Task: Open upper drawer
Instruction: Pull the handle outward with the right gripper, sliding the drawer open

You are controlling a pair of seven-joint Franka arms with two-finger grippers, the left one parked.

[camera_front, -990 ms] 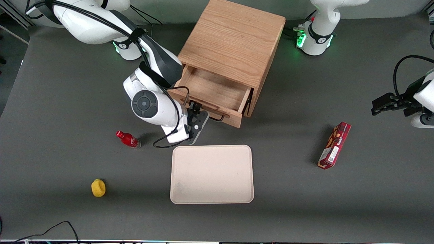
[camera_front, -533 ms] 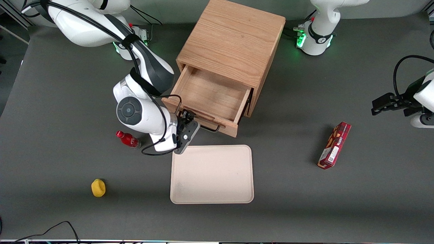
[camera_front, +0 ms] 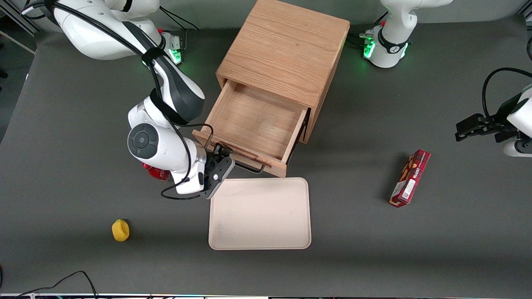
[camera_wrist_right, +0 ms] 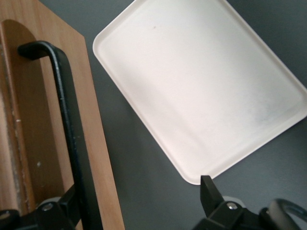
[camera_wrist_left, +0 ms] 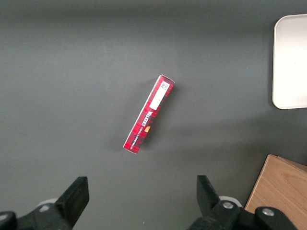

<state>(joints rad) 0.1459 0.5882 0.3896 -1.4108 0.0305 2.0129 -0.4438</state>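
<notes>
A dark grey table (camera_front: 62, 124) carries a boxy wooden cabinet (camera_front: 286, 50). The upper drawer (camera_front: 253, 124) is pulled far out, its plain inside exposed. The gripper (camera_front: 220, 151) is held at the drawer's black bar handle (camera_wrist_right: 67, 120), one finger (camera_wrist_right: 213, 196) seen well apart from the handle, so the fingers are spread. A cream tray (camera_front: 259, 214) lies nearer the camera, just beside the drawer front. A red box (camera_front: 409, 178) lies toward the parked arm's end; a yellow object (camera_front: 120, 230) toward the working arm's.

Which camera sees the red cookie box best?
The left wrist view: the red box lies whole and large on the table. The front view shows it small; the right wrist view misses it. The gripper is at the upper drawer handle.
</notes>
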